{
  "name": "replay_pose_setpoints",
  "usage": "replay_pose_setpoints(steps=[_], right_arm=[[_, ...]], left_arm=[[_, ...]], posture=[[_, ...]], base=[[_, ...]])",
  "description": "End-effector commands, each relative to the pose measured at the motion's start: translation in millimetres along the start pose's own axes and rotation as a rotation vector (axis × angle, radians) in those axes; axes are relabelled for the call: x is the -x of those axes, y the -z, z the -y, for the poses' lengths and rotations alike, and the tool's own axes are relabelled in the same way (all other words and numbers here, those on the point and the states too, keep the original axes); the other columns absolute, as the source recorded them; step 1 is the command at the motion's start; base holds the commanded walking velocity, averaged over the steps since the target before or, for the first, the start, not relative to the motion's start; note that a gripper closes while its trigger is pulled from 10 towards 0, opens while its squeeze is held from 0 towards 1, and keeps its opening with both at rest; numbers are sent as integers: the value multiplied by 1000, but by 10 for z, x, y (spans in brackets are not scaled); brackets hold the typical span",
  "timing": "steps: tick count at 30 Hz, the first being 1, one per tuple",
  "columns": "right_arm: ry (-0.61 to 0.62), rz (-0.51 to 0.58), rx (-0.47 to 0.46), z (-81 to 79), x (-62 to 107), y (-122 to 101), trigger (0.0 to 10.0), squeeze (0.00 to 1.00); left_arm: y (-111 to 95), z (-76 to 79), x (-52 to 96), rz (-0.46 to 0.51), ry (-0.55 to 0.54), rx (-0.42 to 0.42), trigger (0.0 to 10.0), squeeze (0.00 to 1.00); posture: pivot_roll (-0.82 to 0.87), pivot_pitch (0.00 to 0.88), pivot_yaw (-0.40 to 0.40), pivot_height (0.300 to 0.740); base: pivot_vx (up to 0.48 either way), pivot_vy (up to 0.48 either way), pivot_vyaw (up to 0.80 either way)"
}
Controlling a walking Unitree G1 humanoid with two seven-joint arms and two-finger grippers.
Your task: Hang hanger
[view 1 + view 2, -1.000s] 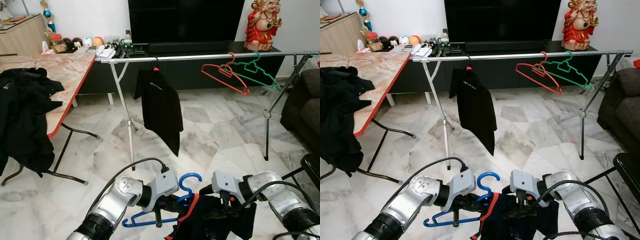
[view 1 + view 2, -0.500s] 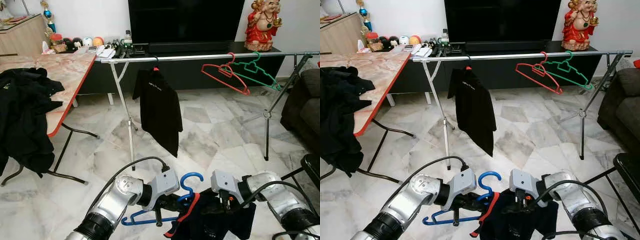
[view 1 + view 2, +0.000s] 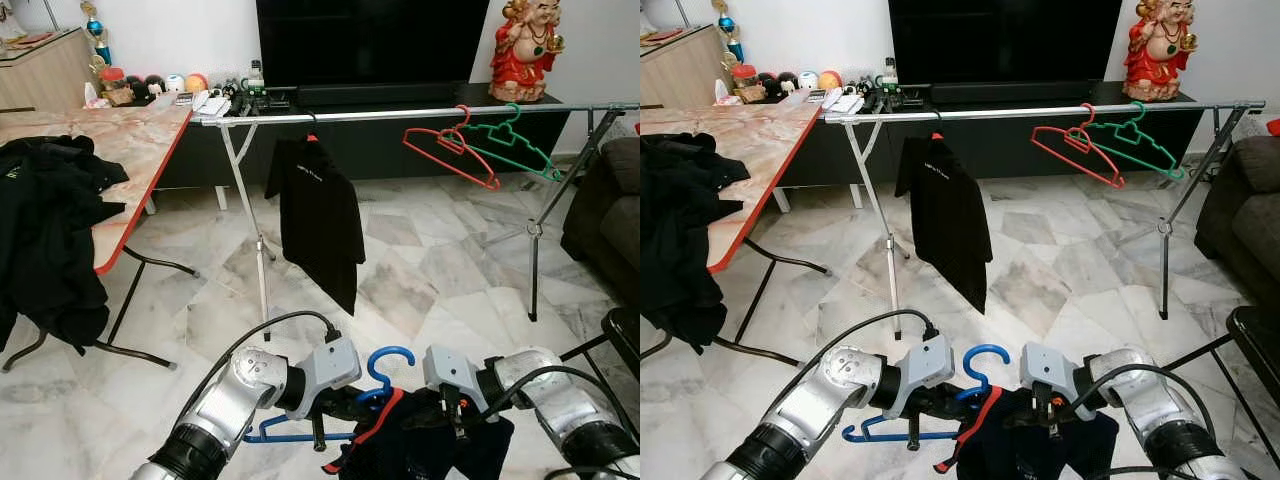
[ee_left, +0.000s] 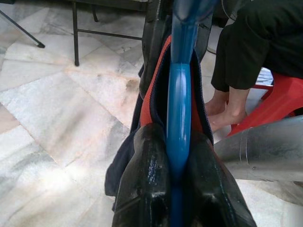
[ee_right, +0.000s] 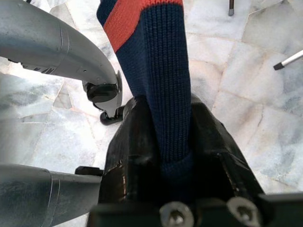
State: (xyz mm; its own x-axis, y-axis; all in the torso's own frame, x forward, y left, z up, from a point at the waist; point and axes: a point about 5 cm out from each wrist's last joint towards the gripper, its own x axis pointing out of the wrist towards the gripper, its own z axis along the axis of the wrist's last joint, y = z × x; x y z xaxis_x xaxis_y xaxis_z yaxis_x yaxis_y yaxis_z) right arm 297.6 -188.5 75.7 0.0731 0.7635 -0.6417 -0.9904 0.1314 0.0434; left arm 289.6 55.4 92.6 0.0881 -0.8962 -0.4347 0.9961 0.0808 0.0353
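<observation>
Positions given relative to the rail (image 3: pixel 420 113). Left to right:

Table (image 3: pixel 130 150) with black clothes (image 3: pixel 45 230) left of the rail's near end, well apart from the arms.

Left gripper (image 3: pixel 340 405), low before the rail and far below it, pinched on the blue hanger (image 3: pixel 385 365); in the left wrist view, fingers (image 4: pixel 147 184) pressed on either side of the blue bar. Hanger's long axis roughly level, crosswise to the body; hook up, curling over to the right.

Black shirt (image 3: pixel 320 215) hung left of mid-rail.

Right gripper (image 3: pixel 1045 415) beside the left, clamped on the navy sweater (image 5: pixel 163 90) with the orange band, draped on the hanger.

Bare rail between shirt and red hanger (image 3: pixel 450 150): judged the widest room for the hook. Green hanger (image 3: pixel 510 145) next, then sofa (image 3: pixel 605 210). Left arm carries the hook; required lift up and forward.
</observation>
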Motion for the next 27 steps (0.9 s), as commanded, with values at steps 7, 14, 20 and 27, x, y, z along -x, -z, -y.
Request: replay_pose_setpoints(steps=[7, 14, 20, 27], right_arm=[[4, 22, -19, -21, -29, 14, 0, 0], [-17, 10, -23, -47, -39, 36, 0, 0], [-1, -103, -7, -73, -65, 183, 0, 0], [-19, -147, -15, -157, -161, 292, 0, 0]], left_arm=[[-261, -22, -31, 101, -8, -89, 10000, 0], [-251, -47, -8, 102, -31, -82, 10000, 86], [-191, -17, 35, 60, 27, -65, 10000, 1000], [-110, 56, 56, 11, 85, -68, 10000, 1000]], posture=[[-48, 28, -17, 740], [-45, 29, -20, 740], [-38, 30, -20, 740], [-35, 33, -17, 740]], base=[[0, 0, 0], [0, 0, 0], [0, 0, 0], [0, 0, 0]])
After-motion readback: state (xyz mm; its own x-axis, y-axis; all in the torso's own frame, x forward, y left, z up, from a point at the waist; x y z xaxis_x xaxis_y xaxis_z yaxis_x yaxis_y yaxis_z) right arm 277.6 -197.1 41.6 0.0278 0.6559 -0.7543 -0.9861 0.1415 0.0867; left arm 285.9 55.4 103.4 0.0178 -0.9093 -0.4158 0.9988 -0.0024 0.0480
